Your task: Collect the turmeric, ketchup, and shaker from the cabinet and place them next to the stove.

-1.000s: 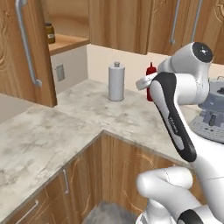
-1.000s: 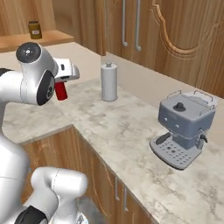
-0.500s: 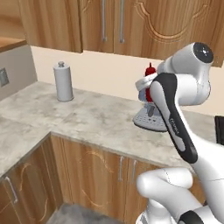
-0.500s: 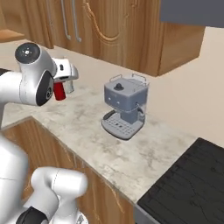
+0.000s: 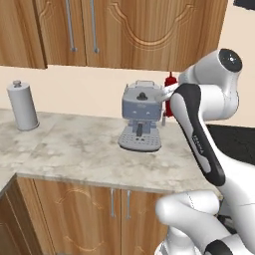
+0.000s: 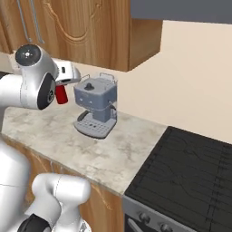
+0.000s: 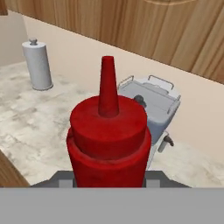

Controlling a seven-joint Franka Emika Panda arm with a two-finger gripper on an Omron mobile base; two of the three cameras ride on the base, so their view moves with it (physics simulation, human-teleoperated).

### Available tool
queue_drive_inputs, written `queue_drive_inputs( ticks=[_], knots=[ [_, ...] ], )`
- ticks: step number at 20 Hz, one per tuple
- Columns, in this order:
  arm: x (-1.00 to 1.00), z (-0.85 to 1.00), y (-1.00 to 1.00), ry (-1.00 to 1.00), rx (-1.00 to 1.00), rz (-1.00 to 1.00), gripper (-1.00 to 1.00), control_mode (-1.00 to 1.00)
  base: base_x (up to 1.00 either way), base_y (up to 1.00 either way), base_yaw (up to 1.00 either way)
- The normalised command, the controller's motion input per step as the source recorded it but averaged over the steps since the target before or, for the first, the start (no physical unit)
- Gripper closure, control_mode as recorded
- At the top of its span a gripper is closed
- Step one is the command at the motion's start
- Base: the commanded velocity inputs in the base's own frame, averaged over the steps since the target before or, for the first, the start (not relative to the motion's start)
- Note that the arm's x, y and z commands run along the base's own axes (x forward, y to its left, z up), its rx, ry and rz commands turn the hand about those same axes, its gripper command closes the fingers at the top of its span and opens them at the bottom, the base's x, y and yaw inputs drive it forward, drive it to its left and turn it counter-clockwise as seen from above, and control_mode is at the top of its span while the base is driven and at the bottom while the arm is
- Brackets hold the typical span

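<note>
Wall cabinets (image 5: 134, 30): brown wood, doors closed, silver bar handles, above the bench
Bench (image 5: 64, 149): marbled stone top over wooden base doors
Stove (image 6: 190, 167): black cooktop with dark grates, at the bench's right end
Coffee machine (image 6: 96, 106): grey-blue, standing on the bench near the wall
Paper towel roll (image 5: 22, 105): upright, well left of the coffee machine
Gripper (image 6: 62, 88): raised above the bench, pinching the ketchup
Ketchup (image 7: 108, 140): red bottle, nozzle up, held in the air beside the coffee machine

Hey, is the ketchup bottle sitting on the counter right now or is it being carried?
Carried. The ketchup is upright in the gripper, held in the air beside the coffee machine, clear of the counter.
</note>
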Motion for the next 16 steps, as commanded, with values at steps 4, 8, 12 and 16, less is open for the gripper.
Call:
queue_drive_inputs(
  ticks=[4, 8, 12, 16],
  knots=[
    [0.0, 0.0, 0.0, 0.0, 0.0, 0.0, 1.0, 1.0, 0.42, -0.41, -0.42],
    [0.0, 0.0, 0.0, 0.0, 0.0, 0.0, 1.0, 1.0, 0.4, -0.87, -0.17],
    [0.45, -0.29, -1.0, 0.03, 0.2, -0.13, 1.0, -1.0, 0.0, 0.0, 0.0],
    [0.41, -0.53, -1.0, 0.06, 0.18, -0.1, 1.0, -1.0, 0.0, 0.0, 0.0]
  ],
)
